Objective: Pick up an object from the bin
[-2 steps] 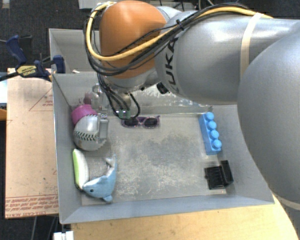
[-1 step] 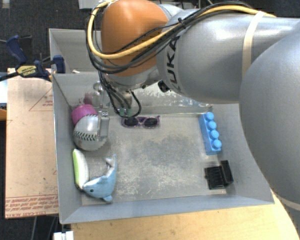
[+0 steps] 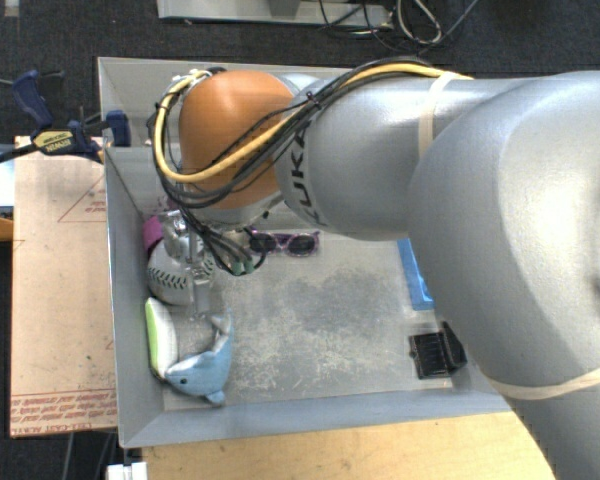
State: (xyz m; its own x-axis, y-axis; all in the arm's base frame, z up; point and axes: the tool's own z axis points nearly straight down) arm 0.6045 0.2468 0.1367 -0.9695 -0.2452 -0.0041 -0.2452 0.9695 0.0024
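1. Camera view: the hand (image 3: 206, 313) hangs low at the left side of the bin (image 3: 310, 298). Its tip is just above, or perhaps touching, the upper end of a blue plush toy (image 3: 202, 370). The toy is shaped like a shark or dolphin and lies in the near left corner.
2. I cannot tell whether the hand is released or clenched.
3. A white and green thing (image 3: 159, 333) lies against the toy's left side. A grey round thing (image 3: 168, 278) sits just beyond the hand, and purple sunglasses (image 3: 285, 241) lie nearer the middle.
4. The toy is probably light, soft and squashy, neither slippery nor fragile. A pinch across its narrower body or tail should sink in and grip, keeping clear of the bin wall and the white and green neighbour.
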